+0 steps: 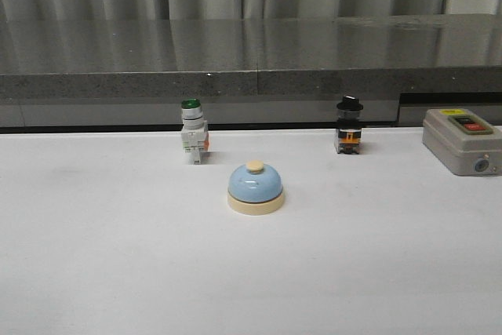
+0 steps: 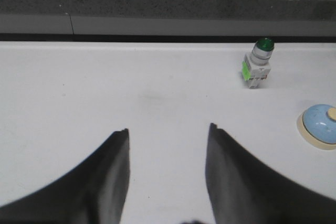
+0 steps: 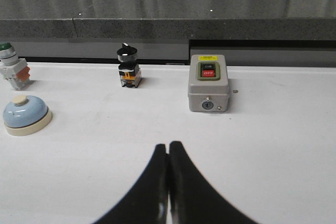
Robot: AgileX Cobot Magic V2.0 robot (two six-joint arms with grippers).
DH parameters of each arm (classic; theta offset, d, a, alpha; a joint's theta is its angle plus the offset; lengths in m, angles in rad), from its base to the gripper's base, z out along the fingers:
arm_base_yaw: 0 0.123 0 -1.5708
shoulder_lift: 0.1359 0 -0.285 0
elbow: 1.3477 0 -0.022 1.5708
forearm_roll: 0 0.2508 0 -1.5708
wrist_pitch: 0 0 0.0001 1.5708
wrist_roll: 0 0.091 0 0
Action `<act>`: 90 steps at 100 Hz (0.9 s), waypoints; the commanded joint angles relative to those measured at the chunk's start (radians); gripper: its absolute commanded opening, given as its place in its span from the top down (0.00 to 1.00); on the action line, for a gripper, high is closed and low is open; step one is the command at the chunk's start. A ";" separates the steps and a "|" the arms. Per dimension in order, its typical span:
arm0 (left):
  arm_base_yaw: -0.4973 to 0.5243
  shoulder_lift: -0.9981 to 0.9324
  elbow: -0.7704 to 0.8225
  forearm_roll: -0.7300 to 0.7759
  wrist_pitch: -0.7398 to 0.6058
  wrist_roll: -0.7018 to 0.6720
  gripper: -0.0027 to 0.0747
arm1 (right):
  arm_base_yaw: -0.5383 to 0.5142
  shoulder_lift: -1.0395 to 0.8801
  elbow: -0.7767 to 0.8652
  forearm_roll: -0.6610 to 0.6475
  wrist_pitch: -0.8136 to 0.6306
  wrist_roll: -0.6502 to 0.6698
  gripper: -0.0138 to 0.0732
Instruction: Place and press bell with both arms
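Centrally, the bell [image 1: 256, 187] upright, well apart from table [image 1: 118, 272] edges

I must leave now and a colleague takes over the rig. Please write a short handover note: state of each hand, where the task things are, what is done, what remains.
Left hand: open, empty, over bare table.
Right hand: shut, empty, fingers together.
Bell: upright on the table, near the middle, in front of the green-capped switch and the black-knobbed switch. A grey on/off box stands at the far right.
Done: the bell is placed; neither hand touches the bell.
Left: nothing more with the bell, only bring the hands back to rest.
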 commanded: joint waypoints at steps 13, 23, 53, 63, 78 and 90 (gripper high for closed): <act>0.004 -0.074 -0.024 -0.004 -0.056 -0.008 0.99 | -0.003 -0.016 -0.014 -0.007 -0.085 -0.009 0.91; 0.004 -0.074 -0.024 -0.004 -0.056 -0.008 0.99 | -0.003 -0.016 -0.014 -0.007 -0.085 -0.009 0.91; 0.004 -0.074 -0.024 -0.004 -0.056 -0.008 0.99 | -0.003 -0.016 -0.014 -0.007 -0.085 -0.009 0.91; 0.004 -0.074 -0.024 -0.004 -0.056 -0.008 0.99 | -0.003 -0.016 -0.014 -0.007 -0.085 -0.009 0.91; 0.004 -0.074 -0.024 -0.004 -0.056 -0.008 0.99 | -0.003 -0.016 -0.014 -0.007 -0.085 -0.009 0.91; 0.004 -0.074 -0.024 0.004 -0.072 -0.008 0.99 | -0.003 -0.016 -0.014 -0.007 -0.085 -0.009 0.91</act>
